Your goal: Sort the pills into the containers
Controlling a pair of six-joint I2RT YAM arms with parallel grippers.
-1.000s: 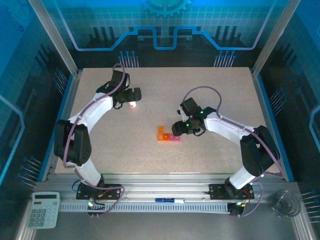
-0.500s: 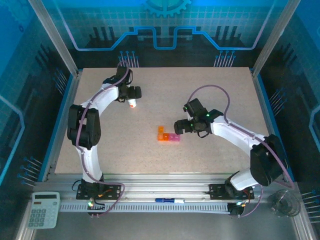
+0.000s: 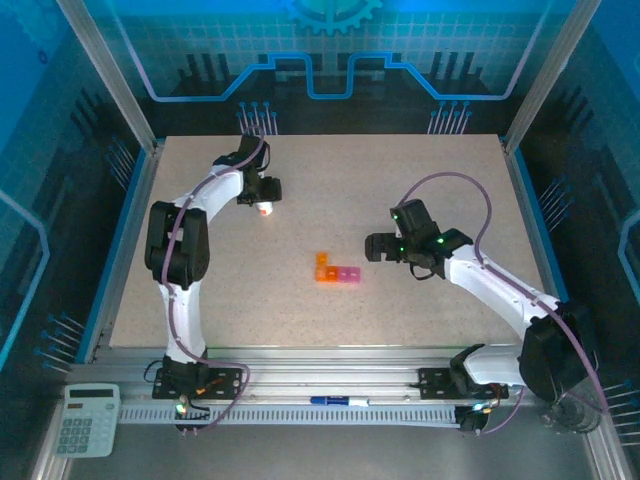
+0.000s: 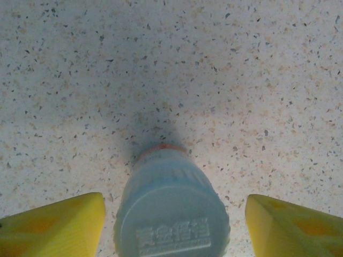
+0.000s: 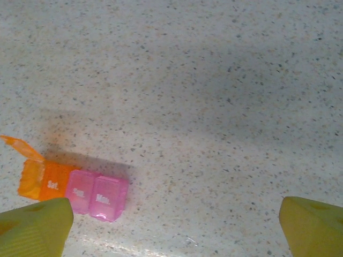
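The containers [image 3: 337,271] lie mid-table as a short strip: two orange compartments, one with its lid flipped up and one shut, and two pink ones with lids down. In the right wrist view the containers [image 5: 75,188] sit low on the left, apart from my open right gripper [image 5: 177,214]. From above, my right gripper [image 3: 372,247] hovers just to the right of the strip. At the back left, a small white bottle [image 4: 171,214] with an orange ring stands upright. My left gripper [image 3: 264,200] is open astride it, with a gap on each side. The pills are hidden.
A calculator [image 3: 85,418], a pen [image 3: 338,401] and a clear cup [image 3: 570,405] rest on the metal rail in front of the table. Bare speckled tabletop [image 3: 420,180] stretches between the bottle and the strip.
My right gripper opened wide and drew back rightward from the containers. My left arm came down, and its jaws narrowed around the white bottle.
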